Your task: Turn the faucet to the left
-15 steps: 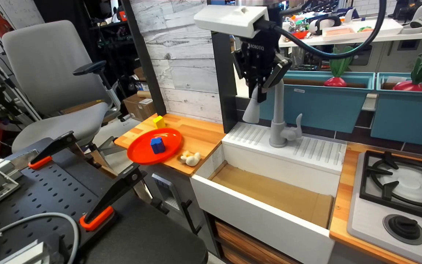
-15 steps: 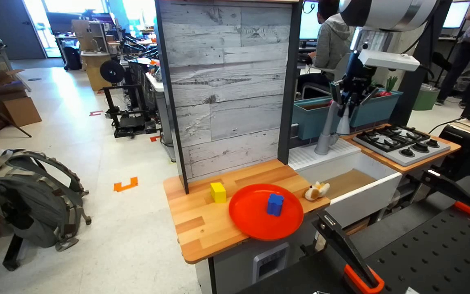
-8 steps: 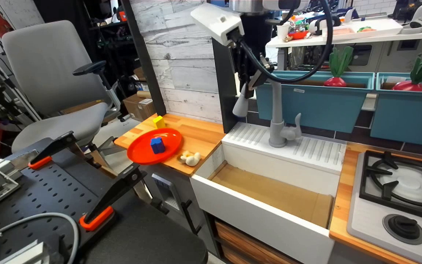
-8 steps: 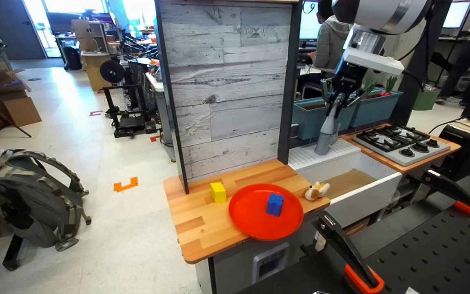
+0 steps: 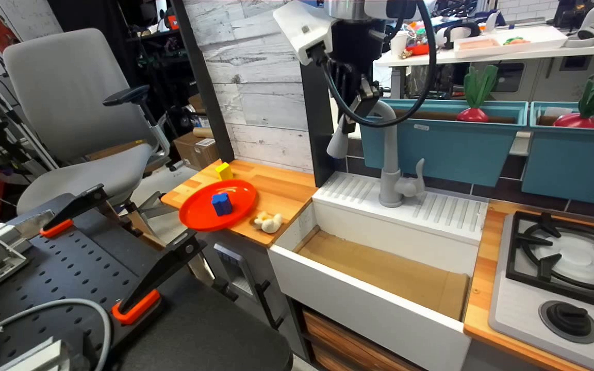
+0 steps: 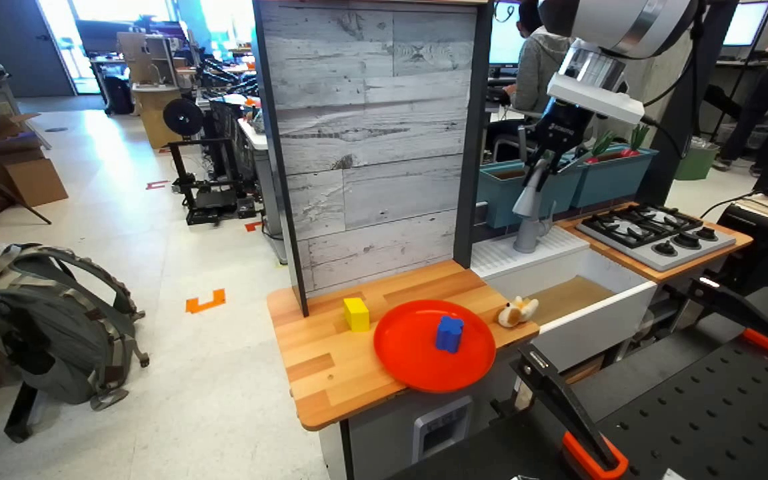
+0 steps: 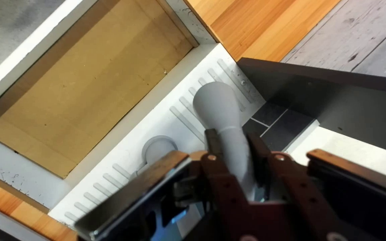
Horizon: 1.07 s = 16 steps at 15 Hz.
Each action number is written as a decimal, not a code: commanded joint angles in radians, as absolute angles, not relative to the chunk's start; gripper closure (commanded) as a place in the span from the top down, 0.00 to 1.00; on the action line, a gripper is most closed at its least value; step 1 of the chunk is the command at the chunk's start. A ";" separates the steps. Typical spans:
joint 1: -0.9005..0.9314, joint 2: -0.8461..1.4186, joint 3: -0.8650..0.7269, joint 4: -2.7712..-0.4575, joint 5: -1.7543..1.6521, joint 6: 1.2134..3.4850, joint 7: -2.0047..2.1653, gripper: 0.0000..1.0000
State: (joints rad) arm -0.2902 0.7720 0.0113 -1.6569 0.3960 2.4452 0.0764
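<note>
The matte grey faucet [image 5: 391, 149] stands on the ribbed ledge behind the white sink [image 5: 369, 291]. Its spout points to the left in an exterior view and to the front in an exterior view [image 6: 526, 233]. My gripper [image 7: 233, 135] is shut on the spout, just behind its flared grey nozzle [image 7: 213, 100]. One finger lies along each side of the spout, and the fingers seem to touch it. My gripper shows tilted above the nozzle in both exterior views [image 5: 348, 125] [image 6: 540, 181]. The faucet's small lever [image 5: 420, 175] stands up at the right of its base.
A dark post [image 5: 323, 123] and a whitewashed panel [image 5: 266, 103] stand left of the spout. Teal planters [image 5: 441, 144] hang behind. A red plate [image 5: 199, 206] with a blue block lies on the wooden counter. A stove [image 5: 524, 288] is at the right.
The spout and my gripper have swung left together in an exterior view, mostly in the first half second. My wrist has turned and tilted with the spout. The faucet's base stays in place.
</note>
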 commanded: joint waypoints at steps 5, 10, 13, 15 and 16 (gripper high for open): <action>-0.288 0.818 0.064 -1.607 0.450 2.539 0.045 0.49; -0.283 0.824 0.088 -1.613 0.430 2.594 0.010 0.78; -0.293 0.812 0.103 -1.631 0.431 2.593 -0.028 0.99; -0.301 0.809 0.115 -1.640 0.434 2.601 -0.055 1.00; -0.305 0.807 0.120 -1.646 0.433 2.602 -0.065 1.00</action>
